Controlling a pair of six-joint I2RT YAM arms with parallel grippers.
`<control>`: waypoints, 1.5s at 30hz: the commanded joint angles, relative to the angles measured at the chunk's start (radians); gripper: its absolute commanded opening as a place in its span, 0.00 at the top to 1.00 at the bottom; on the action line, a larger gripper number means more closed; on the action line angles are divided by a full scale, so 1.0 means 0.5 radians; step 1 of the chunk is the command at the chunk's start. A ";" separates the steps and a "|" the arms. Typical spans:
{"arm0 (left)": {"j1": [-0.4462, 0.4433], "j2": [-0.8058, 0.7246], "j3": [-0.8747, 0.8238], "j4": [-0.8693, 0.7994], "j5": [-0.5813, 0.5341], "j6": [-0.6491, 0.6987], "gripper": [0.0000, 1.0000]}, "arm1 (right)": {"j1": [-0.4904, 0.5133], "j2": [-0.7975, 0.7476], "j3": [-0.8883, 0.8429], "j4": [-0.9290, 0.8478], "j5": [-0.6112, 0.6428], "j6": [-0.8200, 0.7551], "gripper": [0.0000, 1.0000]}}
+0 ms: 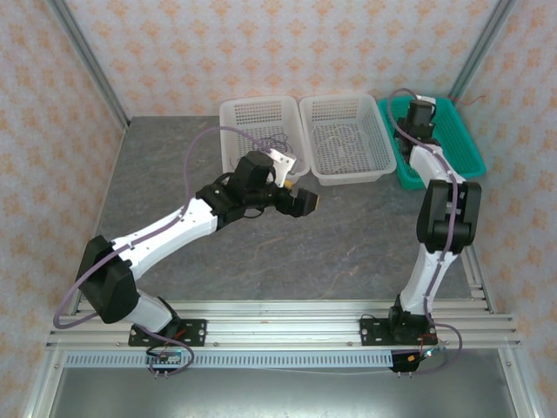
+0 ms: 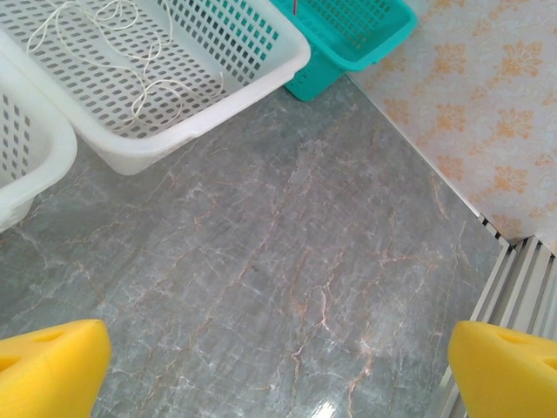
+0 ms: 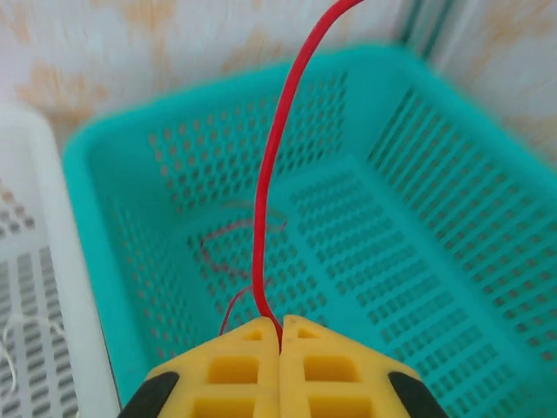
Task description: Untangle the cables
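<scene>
My right gripper (image 3: 280, 331) hangs over the teal basket (image 3: 452, 261) and is shut on the red cable (image 3: 268, 174). The cable rises from between the pads and out past the top of the right wrist view. More of it lies in thin loops on the basket floor. The white cable (image 2: 130, 61) lies loosely coiled in the middle white basket (image 2: 261, 61). My left gripper (image 2: 278, 374) is open, with nothing between its yellow pads (image 2: 48, 370), and it hovers over bare table in front of the white baskets (image 1: 303, 202). A thin dark wire seems to lie in the left white basket (image 1: 259, 131).
Three baskets stand in a row at the back of the grey marble table (image 1: 348, 244): two white ones, then the teal basket (image 1: 444, 139) at the right. Patterned walls and metal frame posts close in the table. A ribbed rail (image 2: 522, 279) runs along its front edge.
</scene>
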 commanded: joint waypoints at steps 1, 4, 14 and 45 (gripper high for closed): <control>0.017 -0.120 -0.055 0.013 -0.092 -0.027 0.00 | -0.025 0.266 0.387 -0.805 -0.229 0.019 1.00; 0.017 -0.156 -0.077 -0.001 -0.113 -0.032 0.00 | -0.024 0.520 0.790 -1.133 -0.203 0.033 0.93; 0.017 -0.397 -0.269 -0.058 -0.730 -0.044 0.00 | -0.024 0.261 0.813 -1.126 -0.119 0.124 0.32; 0.969 -0.700 -1.613 1.252 -1.772 0.407 0.00 | 0.083 -1.358 -2.481 1.563 -0.020 0.330 0.18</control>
